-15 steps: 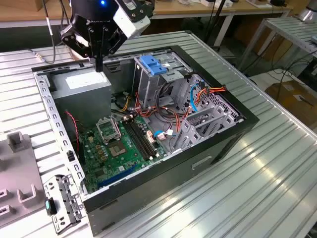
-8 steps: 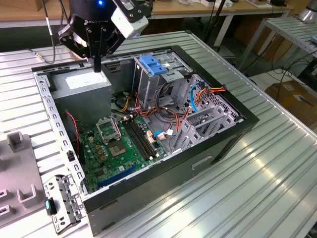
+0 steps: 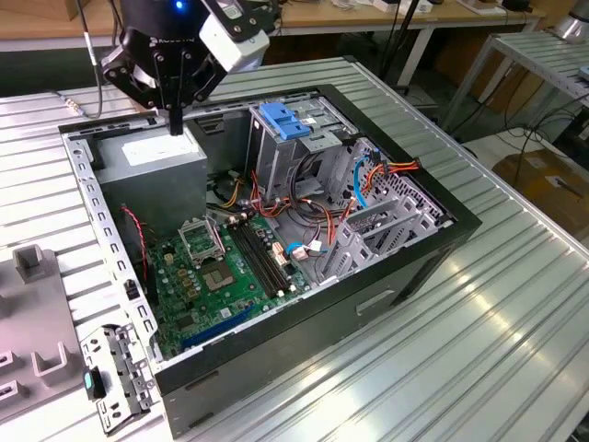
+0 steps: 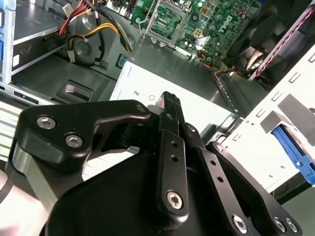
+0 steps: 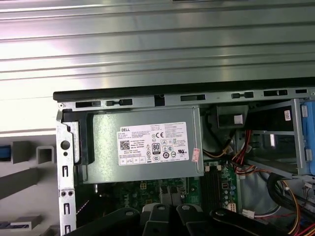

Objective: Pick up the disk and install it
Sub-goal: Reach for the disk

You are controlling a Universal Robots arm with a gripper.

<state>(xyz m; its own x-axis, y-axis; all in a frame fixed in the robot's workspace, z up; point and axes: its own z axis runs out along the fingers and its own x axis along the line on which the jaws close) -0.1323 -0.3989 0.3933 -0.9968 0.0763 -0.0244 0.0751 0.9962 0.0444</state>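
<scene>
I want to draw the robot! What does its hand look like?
The gripper is black metal, with jointed bars held by shiny silver screws and slim black fingers. A white boxy camera sits beside it, and a small blue light glows above.

- The gripper (image 5: pixel 170 220) shows as black metal linkage arms with bolt heads, with a green circuit board (image 5: pixel 162 189) off to one side.
- Just below the gripper lies a grey rectangular metal box (image 5: pixel 103 147), with a white printed sticker (image 5: pixel 152 147) on its upper face.
- Farther out from the gripper than the box run the black rim of the computer case (image 5: pixel 187 91) and then a ribbed silver metal table (image 5: pixel 157 44).
- To one side of the gripper is a bundle of red, yellow and orange wires (image 5: pixel 240 155), with a blue plastic piece (image 5: pixel 309 137) farther off.
- On the gripper's other side stands a perforated silver metal strip (image 5: pixel 65 187), with a grey plastic fixture (image 5: pixel 29 157) outside the case.
</scene>
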